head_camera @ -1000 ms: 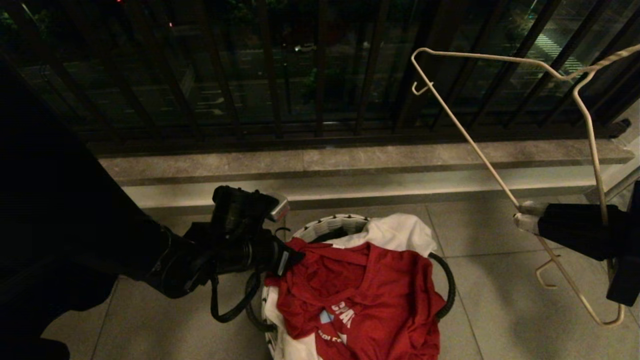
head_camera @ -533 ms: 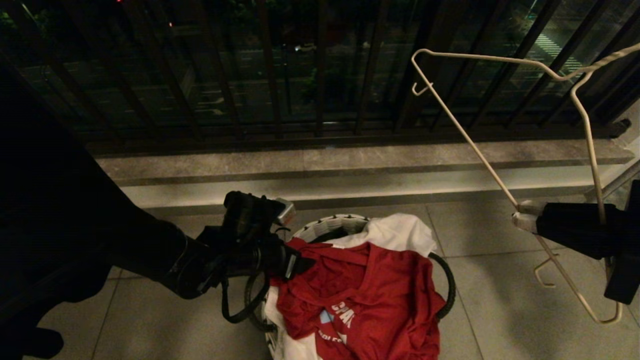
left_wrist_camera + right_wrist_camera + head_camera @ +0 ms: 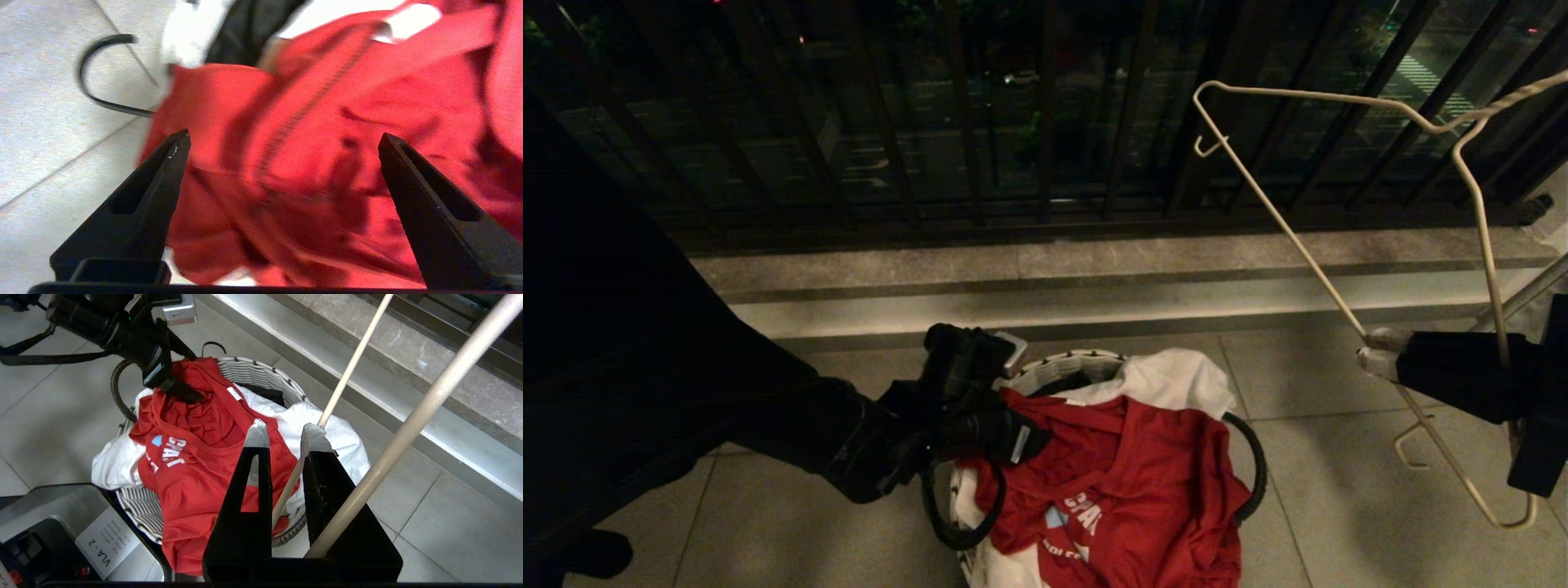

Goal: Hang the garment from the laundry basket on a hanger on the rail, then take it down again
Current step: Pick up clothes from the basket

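Left claw (image 3: 282, 139) spread over shirt (image 3: 1127, 482) in basket (image 3: 1062, 363); right claw (image 3: 282, 435) pinched hanger (image 3: 1339, 302); hanging not started.

The laundry basket (image 3: 1068, 365) shows only slivers of its white rim, the rest buried under the red garment (image 3: 1127, 482), whose chest lettering is folded. The wire hanger's (image 3: 1290, 229) hook end runs past the right edge.
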Controlling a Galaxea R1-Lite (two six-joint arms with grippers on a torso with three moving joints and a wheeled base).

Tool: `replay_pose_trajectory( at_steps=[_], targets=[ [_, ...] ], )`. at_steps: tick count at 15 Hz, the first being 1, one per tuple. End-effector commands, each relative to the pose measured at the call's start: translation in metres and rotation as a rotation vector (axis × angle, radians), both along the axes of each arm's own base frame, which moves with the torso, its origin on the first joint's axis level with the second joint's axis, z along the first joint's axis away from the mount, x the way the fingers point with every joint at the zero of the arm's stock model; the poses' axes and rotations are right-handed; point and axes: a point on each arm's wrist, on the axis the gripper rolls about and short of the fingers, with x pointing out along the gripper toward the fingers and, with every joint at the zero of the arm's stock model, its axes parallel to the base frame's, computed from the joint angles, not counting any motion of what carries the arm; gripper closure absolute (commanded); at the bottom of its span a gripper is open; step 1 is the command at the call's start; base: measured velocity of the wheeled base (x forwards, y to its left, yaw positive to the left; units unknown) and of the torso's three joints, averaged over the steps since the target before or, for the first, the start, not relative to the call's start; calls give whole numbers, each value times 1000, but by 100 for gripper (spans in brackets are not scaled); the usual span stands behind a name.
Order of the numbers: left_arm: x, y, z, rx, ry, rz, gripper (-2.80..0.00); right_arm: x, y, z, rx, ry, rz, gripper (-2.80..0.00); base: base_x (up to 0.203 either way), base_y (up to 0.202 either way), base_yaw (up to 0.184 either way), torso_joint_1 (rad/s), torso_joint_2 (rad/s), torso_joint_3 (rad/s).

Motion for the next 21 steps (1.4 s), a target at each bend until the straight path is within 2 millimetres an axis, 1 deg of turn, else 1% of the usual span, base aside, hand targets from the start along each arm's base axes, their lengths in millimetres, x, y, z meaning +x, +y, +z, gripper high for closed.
replay_pose_trajectory(
  at_steps=[1,4,7,11,14,15,18,19,21],
  targets=[
    [-6,-3,5,-11,-4,-13,-280,0,0,0,-1,-2,3,0,0,0,0,0,0,0],
    [-12,-5,8,-39,13,-10,-280,1,0,-1,-2,3,3,0,0,0,0,0,0,0],
    [-11,-5,3,-78,69,-46,-280,1,0,-1,-2,3,3,0,0,0,0,0,0,0],
    [-14,-3,8,-132,130,-73,-280,2,1,-1,-5,6,4,0,0,0,0,0,0,0],
    [-17,-1,20,-185,137,-83,-280,3,1,-1,-5,8,4,0,0,0,0,0,0,0],
    [-19,0,22,-201,148,-107,-280,3,1,-1,-5,8,4,0,0,0,0,0,0,0],
    [-22,4,26,-254,188,-110,-280,3,1,-2,-5,9,4,0,0,0,0,0,0,0],
    [-22,5,24,-255,199,-115,-280,3,1,-2,-5,9,4,0,0,0,0,0,0,0],
    [-20,5,15,-239,218,-104,-280,3,1,-2,-5,9,4,0,0,0,0,0,0,0]
  ],
)
